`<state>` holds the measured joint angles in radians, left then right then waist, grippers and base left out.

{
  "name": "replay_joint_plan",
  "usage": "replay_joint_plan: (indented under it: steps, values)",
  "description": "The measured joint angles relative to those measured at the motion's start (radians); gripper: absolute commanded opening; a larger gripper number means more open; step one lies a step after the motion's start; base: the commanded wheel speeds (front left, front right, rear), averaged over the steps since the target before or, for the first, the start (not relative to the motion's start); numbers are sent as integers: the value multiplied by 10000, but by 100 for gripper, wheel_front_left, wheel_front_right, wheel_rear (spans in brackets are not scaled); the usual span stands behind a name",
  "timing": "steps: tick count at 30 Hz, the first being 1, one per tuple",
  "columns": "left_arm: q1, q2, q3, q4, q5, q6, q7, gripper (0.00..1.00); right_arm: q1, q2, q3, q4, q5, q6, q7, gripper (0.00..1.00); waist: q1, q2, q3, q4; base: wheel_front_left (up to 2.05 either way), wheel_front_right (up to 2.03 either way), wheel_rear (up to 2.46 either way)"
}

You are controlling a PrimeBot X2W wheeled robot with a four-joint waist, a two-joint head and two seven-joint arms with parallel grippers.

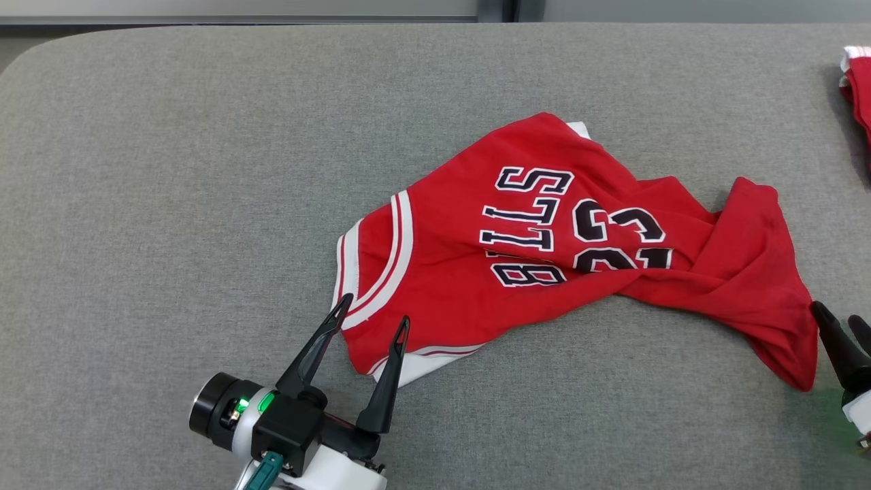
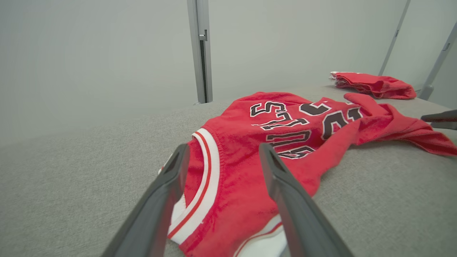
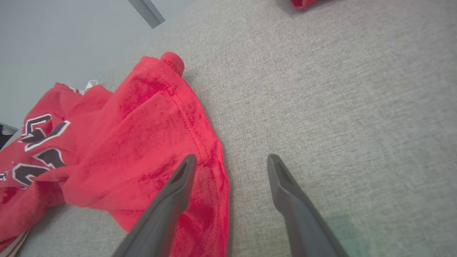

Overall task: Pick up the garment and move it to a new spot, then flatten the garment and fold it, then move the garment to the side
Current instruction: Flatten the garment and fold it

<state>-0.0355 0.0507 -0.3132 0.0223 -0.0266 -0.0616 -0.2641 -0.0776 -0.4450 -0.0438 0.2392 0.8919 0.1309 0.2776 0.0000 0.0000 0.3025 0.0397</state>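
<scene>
Left pincer (image 1: 376, 307), nearest the lens, stands with its jaws apart and holds nothing, poised over the white-trimmed shoulder edge of the garment; whether it touches the cloth cannot be told.

Beneath it all stretches the grey fabric-topped desk (image 1: 170, 170). Right of its middle lies the garment (image 1: 442, 272), a red jersey with dark lettering and numerals. It is crumpled rather than spread: the lettered panel faces up, while the lower half twists into thick ridges and trails toward the robot's right, ending in a bunched hem near the front edge.

At the far right corner sits a second red garment (image 1: 859, 88), well apart from the jersey, apparently folded.

Smallest in frame, the right pincer (image 1: 834, 313) waits just beside the jersey's hem. It too is spread wide and empty; in its wrist view one finger lies over the stitched hem, the other over bare desk.

By the look of things the task is early. The jersey lies on the desk, in neither pincer, though nothing shows whether this is its new spot. Flattening appears next, with both pincers placed at opposite ends. Folding and the move aside remain.
</scene>
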Motion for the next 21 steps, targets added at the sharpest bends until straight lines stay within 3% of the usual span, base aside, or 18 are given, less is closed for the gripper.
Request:
replay_joint_plan:
  steps: [6,7,9,10,11,12,21]
  values:
    - [-134,-4,-61,12,-92,75,0,100,-340,-251,554,775,6,0,-84,100,0,0,154,333,0,0,0]
    - [-134,-4,-71,12,-96,92,0,100,-385,-316,621,838,6,0,-138,95,0,0,176,369,0,0,0]
    - [-134,-6,-88,13,-104,96,0,100,-487,-391,752,1011,48,0,-213,46,0,0,207,421,0,0,0]
    - [-134,-6,-100,17,-107,98,0,100,-512,-443,836,1049,63,-2,-217,32,0,0,214,443,0,0,0]
    - [-134,-6,-111,23,-117,98,0,100,-524,-495,894,1081,100,-2,-234,7,0,0,216,465,0,0,0]
    - [-134,-6,-123,29,-132,100,0,100,-531,-525,965,1110,151,-2,-255,0,0,0,211,483,0,0,0]
    - [-51,-15,-100,104,-174,174,0,100,-72,-1139,924,761,489,0,-1290,0,0,0,26,522,0,0,0]
